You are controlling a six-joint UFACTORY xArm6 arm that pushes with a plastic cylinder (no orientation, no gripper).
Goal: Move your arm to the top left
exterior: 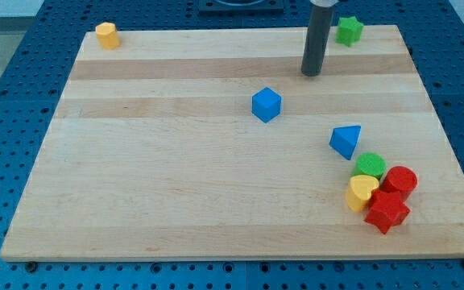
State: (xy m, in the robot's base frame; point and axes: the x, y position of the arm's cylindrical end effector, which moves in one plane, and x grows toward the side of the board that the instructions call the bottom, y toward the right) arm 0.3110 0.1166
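Upright, my tip stands beside the green star block.

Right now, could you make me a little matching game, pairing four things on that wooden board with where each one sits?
Things:
1. yellow block
2. green star-shaped block
3. blue cube
4. red star-shaped block

Places:
A. near the board's middle
B. the view's bottom right, in the cluster
C. the view's top left corner
D. the view's top right, just right of my tip

Pairs: 1-C, 2-D, 3-A, 4-B
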